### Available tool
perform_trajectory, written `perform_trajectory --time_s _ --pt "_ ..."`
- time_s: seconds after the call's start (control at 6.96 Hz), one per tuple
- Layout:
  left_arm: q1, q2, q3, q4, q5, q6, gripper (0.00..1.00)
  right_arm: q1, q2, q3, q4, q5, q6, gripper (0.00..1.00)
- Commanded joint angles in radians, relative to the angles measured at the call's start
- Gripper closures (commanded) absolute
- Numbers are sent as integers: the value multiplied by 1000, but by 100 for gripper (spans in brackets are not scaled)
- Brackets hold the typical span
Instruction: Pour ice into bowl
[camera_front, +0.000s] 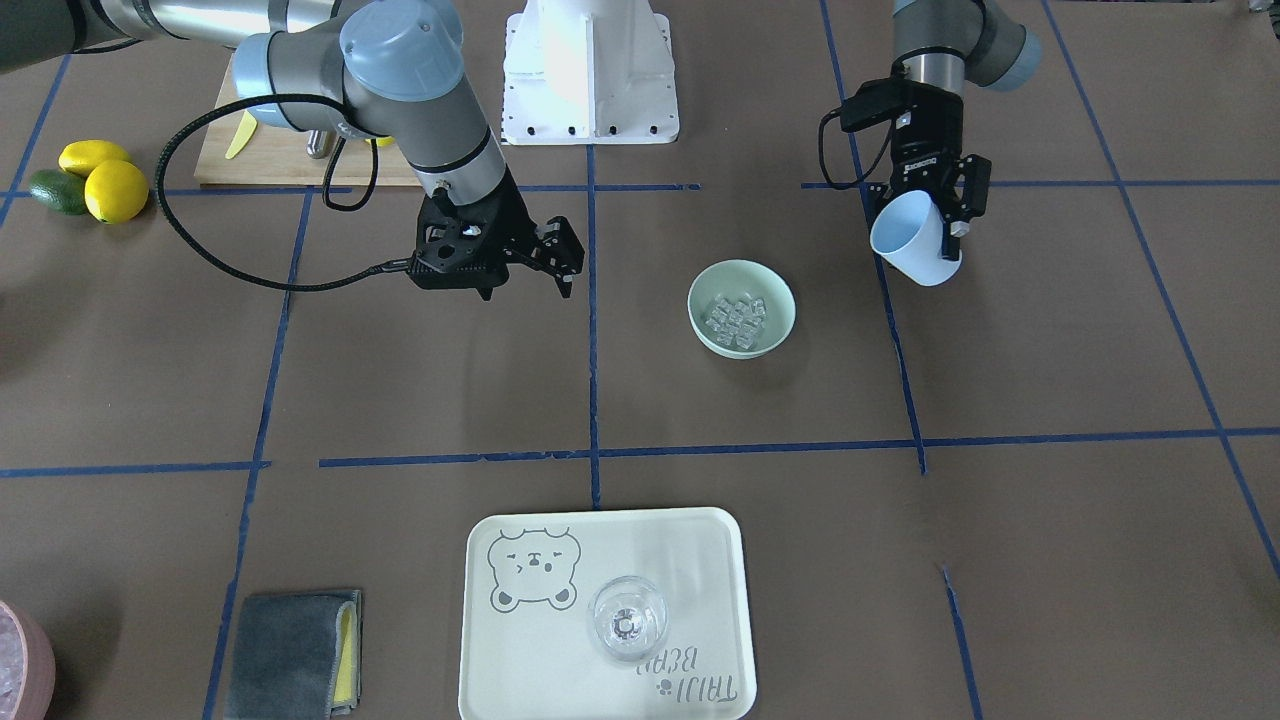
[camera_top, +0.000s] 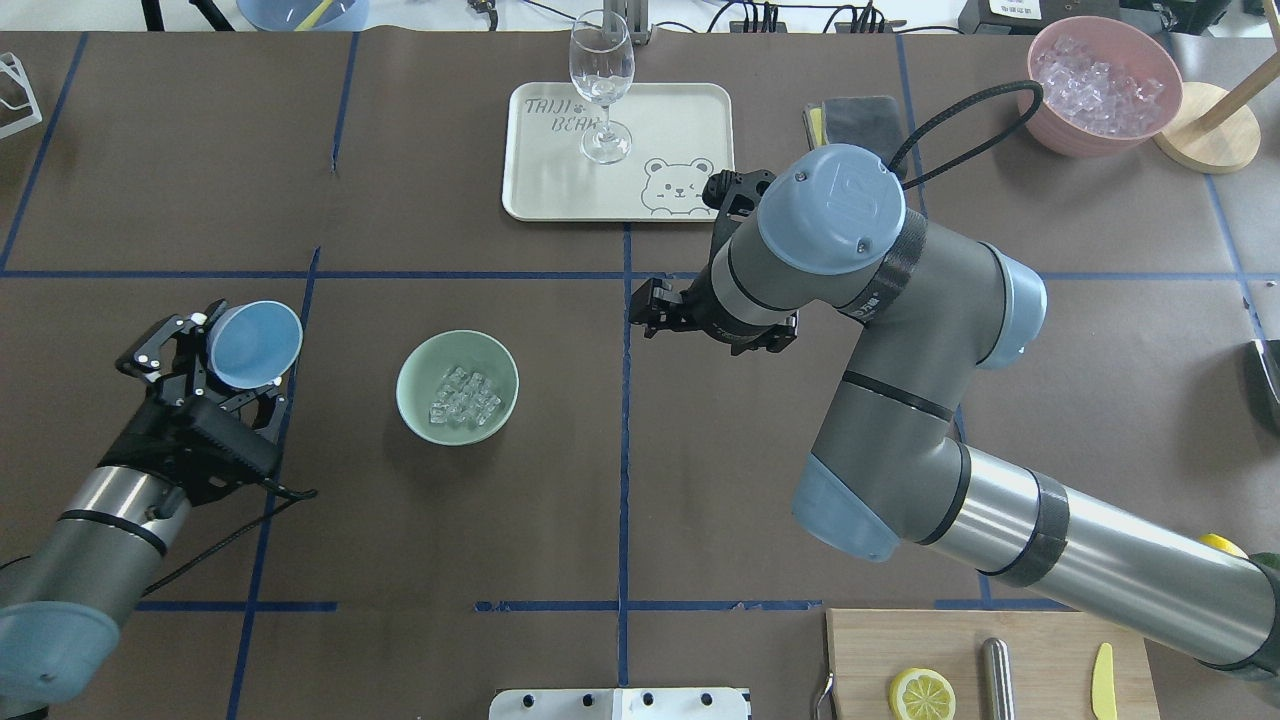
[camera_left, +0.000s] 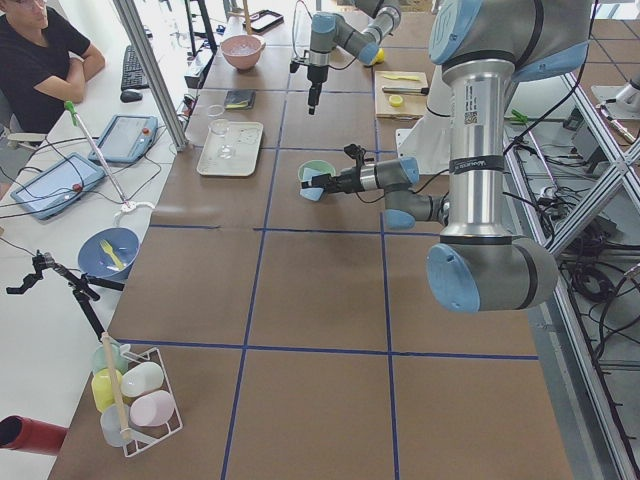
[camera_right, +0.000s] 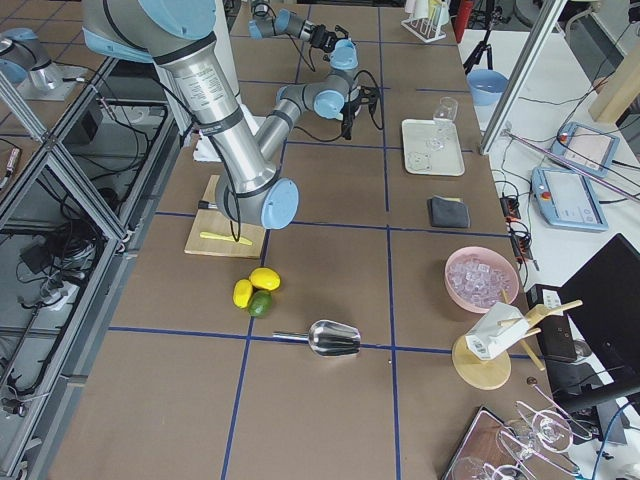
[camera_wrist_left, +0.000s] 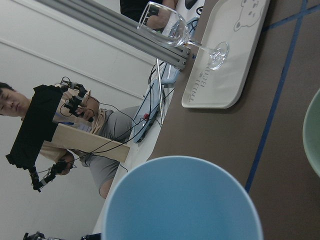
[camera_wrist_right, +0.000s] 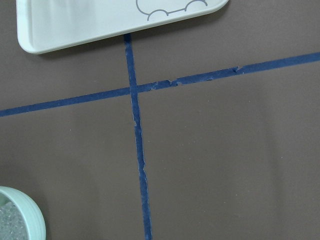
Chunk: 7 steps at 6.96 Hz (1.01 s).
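Note:
The pale mint-green bowl (camera_front: 703, 290) (camera_top: 410, 388) stands on the table with several small clear ice cubes (camera_front: 738, 315) (camera_top: 463, 397) inside. My left gripper (camera_front: 922, 215) (camera_top: 218, 352) is shut on a light blue cup (camera_front: 915, 242) (camera_top: 255, 345), held tilted above the table beside the bowl and apart from it. No ice shows in the cup's mouth. The cup fills the lower left wrist view (camera_wrist_left: 180, 200). My right gripper (camera_front: 565, 262) (camera_top: 648, 308) hangs open and empty on the bowl's other side. The bowl's rim shows in the right wrist view (camera_wrist_right: 30, 217).
A cream tray (camera_top: 545, 190) (camera_front: 700, 560) with a wine glass (camera_top: 602, 90) (camera_front: 627, 620) lies beyond the bowl. A pink bowl of ice (camera_top: 1105, 85), a grey cloth (camera_front: 295, 650), a cutting board (camera_top: 870, 650) and lemons (camera_front: 112, 188) sit at the table's edges.

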Motion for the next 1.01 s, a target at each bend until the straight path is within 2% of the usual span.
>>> perform_trajectory --time_s 0.0,0.14,0.29,0.57,0.86 --pt "-5 171 82 -293 -23 -107 100 -7 3 0 0 -1 1 0" --pt "-10 179 112 -350 -27 -174 100 -7 3 0 0 -1 1 0" --pt "-11 202 121 -352 -26 -393 100 -8 5 0 0 -1 1 0" --pt "-11 207 208 -354 -24 -649 100 -14 10 -2 0 -1 2 0" --pt "-11 205 234 -352 -20 -875 100 -19 11 -2 0 -1 11 0"
